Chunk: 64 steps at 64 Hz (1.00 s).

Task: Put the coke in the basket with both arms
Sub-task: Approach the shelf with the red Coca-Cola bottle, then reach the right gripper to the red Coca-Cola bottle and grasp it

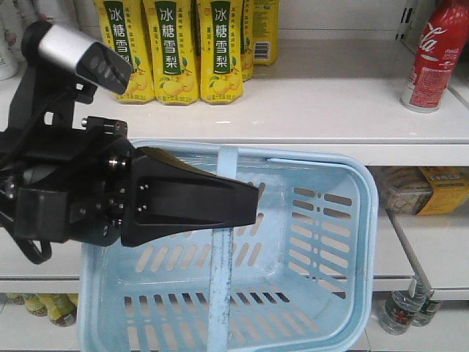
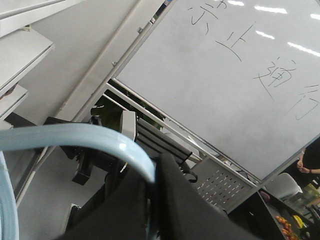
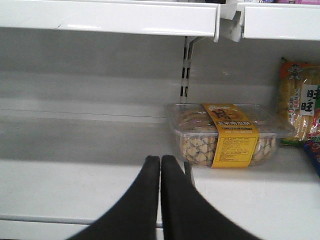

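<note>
The coke [image 1: 431, 59] stands upright at the far right of the upper shelf [image 1: 308, 103], well apart from the basket [image 1: 370, 192], which hangs lower and nearer with nothing inside it. The left tool [image 1: 249, 205] is pinched on a pale blue band of the basket, most likely the handle [image 1: 222, 279]. The right tool [image 3: 160, 165] is pressed together on nothing and faces the lower shelf [image 3: 75, 190] near a clear snack box [image 3: 220, 135]. It would have to rise and spread before reaching the bottle, and a poor approach could knock the tall, narrow coke over or off the shelf. The basket hangs from a single pinch, so a bottle dropped in off-centre could swing or twist it out of that hold. The bottle's cap is cut off by the top of the front view, and neither wrist view shows the coke. The right arm is absent from the front view. Where exactly the left tool meets the basket is masked by its own body. The yellow bottles [image 1: 176, 51] at far left lie outside the likely path.
</note>
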Motion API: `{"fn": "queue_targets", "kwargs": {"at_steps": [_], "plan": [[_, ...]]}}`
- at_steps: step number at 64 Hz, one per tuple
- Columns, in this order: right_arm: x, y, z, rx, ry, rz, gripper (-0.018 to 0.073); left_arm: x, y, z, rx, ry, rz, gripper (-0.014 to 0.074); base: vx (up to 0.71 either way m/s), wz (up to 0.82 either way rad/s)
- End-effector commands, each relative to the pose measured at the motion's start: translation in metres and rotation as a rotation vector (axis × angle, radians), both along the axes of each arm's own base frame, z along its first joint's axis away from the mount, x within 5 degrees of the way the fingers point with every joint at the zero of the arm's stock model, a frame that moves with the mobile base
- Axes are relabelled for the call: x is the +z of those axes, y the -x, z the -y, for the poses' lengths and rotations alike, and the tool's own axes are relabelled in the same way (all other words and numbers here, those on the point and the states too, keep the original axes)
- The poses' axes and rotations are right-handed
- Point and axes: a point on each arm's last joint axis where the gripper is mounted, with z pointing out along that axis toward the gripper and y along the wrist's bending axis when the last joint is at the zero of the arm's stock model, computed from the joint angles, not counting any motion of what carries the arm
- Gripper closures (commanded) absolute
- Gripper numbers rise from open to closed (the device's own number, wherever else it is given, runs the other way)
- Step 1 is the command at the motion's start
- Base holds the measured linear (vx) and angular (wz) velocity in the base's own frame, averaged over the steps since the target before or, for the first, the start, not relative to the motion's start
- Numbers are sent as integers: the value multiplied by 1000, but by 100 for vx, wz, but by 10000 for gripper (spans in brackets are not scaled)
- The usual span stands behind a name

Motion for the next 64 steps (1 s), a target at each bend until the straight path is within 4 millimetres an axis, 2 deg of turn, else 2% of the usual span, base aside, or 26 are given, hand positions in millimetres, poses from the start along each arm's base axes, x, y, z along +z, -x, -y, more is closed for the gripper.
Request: {"fn": "queue_targets", "kwargs": {"at_steps": [1, 64], "plan": [[4, 1, -2, 16, 18, 70, 564, 25, 17, -5, -99, 130, 24, 603, 3, 4], [4, 1, -2, 16, 18, 70, 564, 25, 17, -5, -99, 130, 24, 603, 3, 2]]}}
